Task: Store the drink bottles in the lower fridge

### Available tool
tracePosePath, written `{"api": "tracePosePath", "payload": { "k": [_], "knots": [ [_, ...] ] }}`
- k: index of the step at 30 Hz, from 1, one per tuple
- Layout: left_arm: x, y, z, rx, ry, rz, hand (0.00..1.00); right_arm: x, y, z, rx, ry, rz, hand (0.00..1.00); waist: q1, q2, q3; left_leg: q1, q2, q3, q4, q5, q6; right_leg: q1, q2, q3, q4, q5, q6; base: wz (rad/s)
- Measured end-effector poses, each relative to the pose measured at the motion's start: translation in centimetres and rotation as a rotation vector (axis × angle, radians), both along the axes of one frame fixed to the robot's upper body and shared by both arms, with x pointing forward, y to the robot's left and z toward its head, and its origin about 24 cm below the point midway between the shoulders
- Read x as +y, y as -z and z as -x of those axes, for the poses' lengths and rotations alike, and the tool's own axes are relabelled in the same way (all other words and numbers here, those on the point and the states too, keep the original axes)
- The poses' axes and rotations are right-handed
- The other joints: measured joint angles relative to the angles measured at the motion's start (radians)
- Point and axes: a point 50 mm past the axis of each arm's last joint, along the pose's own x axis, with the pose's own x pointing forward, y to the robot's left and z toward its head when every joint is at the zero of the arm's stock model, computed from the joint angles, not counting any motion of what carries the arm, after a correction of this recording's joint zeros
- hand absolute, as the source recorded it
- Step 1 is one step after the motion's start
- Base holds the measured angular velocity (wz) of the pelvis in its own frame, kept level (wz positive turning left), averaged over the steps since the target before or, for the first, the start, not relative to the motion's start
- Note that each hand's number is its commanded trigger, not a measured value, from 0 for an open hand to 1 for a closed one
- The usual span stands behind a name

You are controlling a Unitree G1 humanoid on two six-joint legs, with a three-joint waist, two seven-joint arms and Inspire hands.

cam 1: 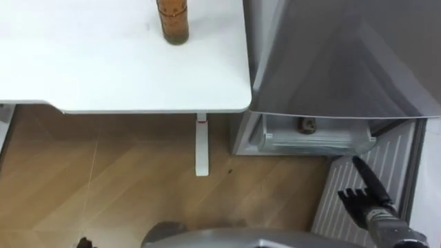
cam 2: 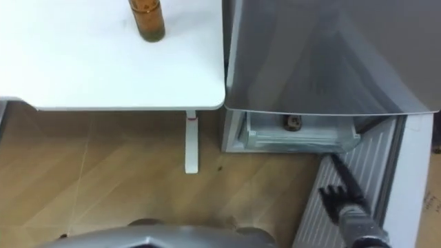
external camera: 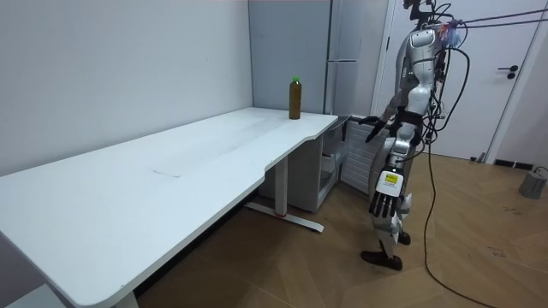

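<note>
1. Amber cylindrical bottle upright on smooth white table, near grey fridge.
2. Right hand outstretched, fingers straight, over ribbed lower door.
3. From the room view: green cap; left hand hanging relaxed.

Both head eyes look steeply down, close, on the table corner and the fridge. The room camera stands well off, facing both.

no legible text, labels or numbers
</note>
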Motion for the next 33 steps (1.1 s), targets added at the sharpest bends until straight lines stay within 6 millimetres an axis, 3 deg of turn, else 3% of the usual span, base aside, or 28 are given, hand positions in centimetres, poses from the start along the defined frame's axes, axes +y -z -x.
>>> {"api": "tracePosePath", "payload": {
  "k": [5,6,14,16,17,19,20,24,27,33],
  "knots": [
    [-0.5,0.1,0.2,-0.002,-0.005,0.003,0.00,1.7,1.0,2.5,0.093,-0.070,-0.026,0.00,-0.009,0.003,0.0035,0.047,-0.001,0.001,-0.022,0.002,-0.002,0.047,0.001,0.000,-0.024,0.001,-0.001,-0.01],
    [-0.6,0.1,0.1,-0.004,-0.004,-0.003,0.00,2.0,1.1,2.5,0.089,-0.073,-0.033,0.00,-0.009,0.005,0.0001,0.048,-0.001,0.001,-0.022,0.002,-0.002,0.051,0.002,0.000,-0.033,0.003,0.000,0.00],
    [-0.6,0.1,0.2,-0.021,-0.068,-0.025,0.00,2.8,1.5,3.3,0.118,-0.156,-0.058,0.00,-0.019,0.010,-0.0031,0.064,-0.002,0.008,-0.030,0.003,-0.001,0.072,0.008,0.015,-0.071,0.019,0.004,-0.02],
    [-0.5,0.1,0.8,-0.012,-0.094,-0.031,0.00,2.8,1.6,4.1,0.165,-0.205,-0.051,0.00,-0.022,0.005,-0.0001,0.080,-0.002,0.009,-0.042,0.003,-0.001,0.089,0.009,0.017,-0.081,0.024,0.005,-0.02],
    [-0.3,0.0,0.9,-0.015,-0.112,-0.035,0.00,2.8,1.7,4.6,0.201,-0.269,-0.038,0.00,-0.022,0.010,-0.0027,0.090,-0.002,0.009,-0.043,0.002,-0.002,0.102,0.010,0.016,-0.089,0.025,0.005,0.00],
    [-0.1,0.0,1.0,-0.022,-0.146,-0.040,0.00,2.9,1.7,5.4,0.249,-0.359,-0.022,0.00,-0.025,0.005,0.0007,0.101,-0.002,0.008,-0.050,0.002,-0.002,0.113,0.010,0.009,-0.088,0.025,0.005,0.00],
    [0.0,0.0,1.0,-0.024,-0.154,-0.043,0.00,2.9,1.8,5.7,0.286,-0.450,-0.005,0.00,-0.028,0.013,-0.0026,0.103,-0.002,0.009,-0.055,0.001,-0.003,0.116,0.010,0.009,-0.088,0.025,0.005,0.00],
    [-0.1,0.0,1.0,-0.008,-0.127,-0.047,0.00,3.2,1.9,6.5,0.419,-0.782,0.045,0.00,-0.023,0.021,0.0017,0.118,-0.001,0.016,-0.065,0.001,-0.003,0.121,0.011,0.019,-0.087,0.025,0.005,-0.06],
    [-0.5,0.1,1.4,0.030,-0.096,-0.038,0.00,3.1,1.9,6.2,0.462,-0.897,0.087,0.00,-0.022,0.026,0.0045,0.135,0.000,0.029,-0.082,0.001,-0.003,0.127,0.012,0.035,-0.088,0.026,0.004,-0.16],
    [-1.7,0.5,0.8,0.049,-0.057,0.014,0.00,3.1,1.9,5.7,0.475,-0.939,0.118,0.00,-0.028,0.029,0.0042,0.128,0.001,0.019,-0.068,0.000,-0.004,0.131,0.013,0.025,-0.086,0.026,0.004,0.04]
  ]
}}
